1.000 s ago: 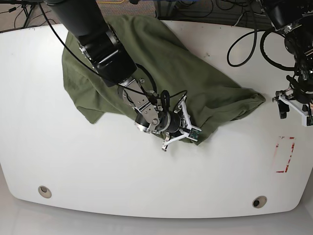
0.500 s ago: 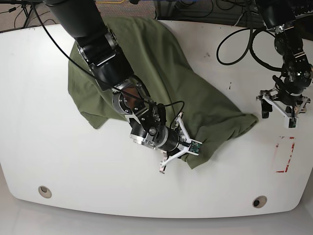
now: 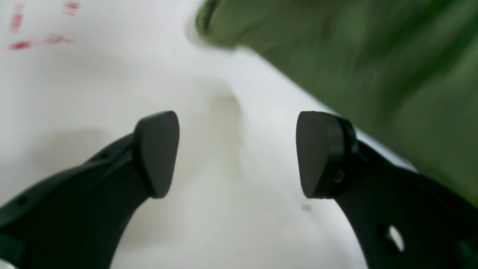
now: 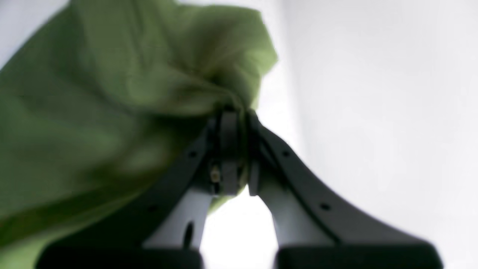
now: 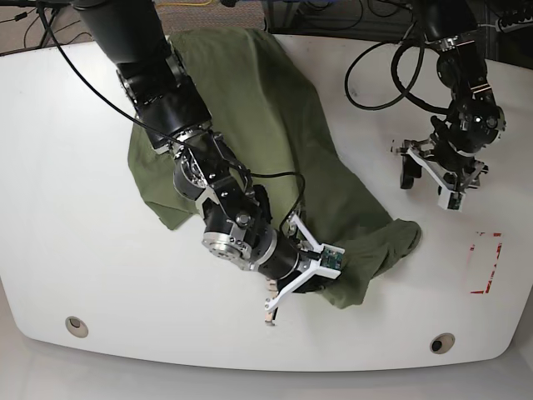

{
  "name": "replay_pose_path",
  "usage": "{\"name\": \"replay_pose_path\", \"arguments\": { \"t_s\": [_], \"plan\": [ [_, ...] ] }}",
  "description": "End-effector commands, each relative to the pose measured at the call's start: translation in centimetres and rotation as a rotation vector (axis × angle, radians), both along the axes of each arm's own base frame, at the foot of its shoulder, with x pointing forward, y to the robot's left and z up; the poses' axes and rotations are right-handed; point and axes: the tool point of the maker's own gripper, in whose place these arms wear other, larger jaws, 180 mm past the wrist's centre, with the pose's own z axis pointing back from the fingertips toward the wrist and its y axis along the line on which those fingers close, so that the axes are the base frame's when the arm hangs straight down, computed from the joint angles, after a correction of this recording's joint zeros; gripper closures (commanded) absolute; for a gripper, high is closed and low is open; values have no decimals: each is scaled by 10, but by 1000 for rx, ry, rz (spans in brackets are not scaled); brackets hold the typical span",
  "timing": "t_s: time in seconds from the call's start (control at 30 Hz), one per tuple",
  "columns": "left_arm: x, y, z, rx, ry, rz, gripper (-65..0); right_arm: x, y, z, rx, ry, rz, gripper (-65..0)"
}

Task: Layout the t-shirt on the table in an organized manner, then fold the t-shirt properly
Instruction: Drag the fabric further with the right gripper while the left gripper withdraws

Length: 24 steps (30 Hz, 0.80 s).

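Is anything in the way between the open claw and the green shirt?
No. The left gripper hangs open over bare table, and only white tabletop lies between it and the t-shirt. The right gripper already pinches the shirt's cloth.

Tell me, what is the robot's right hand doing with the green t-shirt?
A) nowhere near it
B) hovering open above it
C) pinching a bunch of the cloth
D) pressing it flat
C: the right hand is shut with a bunch of the t-shirt gathered between its fingers.

Olive t-shirt [image 5: 275,125], rumpled, across white table [image 5: 67,183]
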Motion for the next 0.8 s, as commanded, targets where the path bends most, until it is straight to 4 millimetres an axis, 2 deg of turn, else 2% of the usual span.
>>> {"name": "replay_pose_path", "arguments": {
  "t_s": [0.0,0.33,0.43,0.5,0.77],
  "plan": [
    [5,-3,8,-9,-35,-4,-453,8,0,58,41,-144,6,0],
    [-4,-40,-8,-45,6,-86,-453,19,-31,133,-19,-350,-62,0],
    [-6,-52,-11,-56,15,-112,-453,24,-43,156,-7,-397,-97,0],
    [-7,-64,-13,-65,20,-139,-453,27,-52,180,13,-447,-120,0],
    [-8,-89,-14,-104,20,-175,-453,32,-74,236,61,-560,-178,0]
  ]
}}
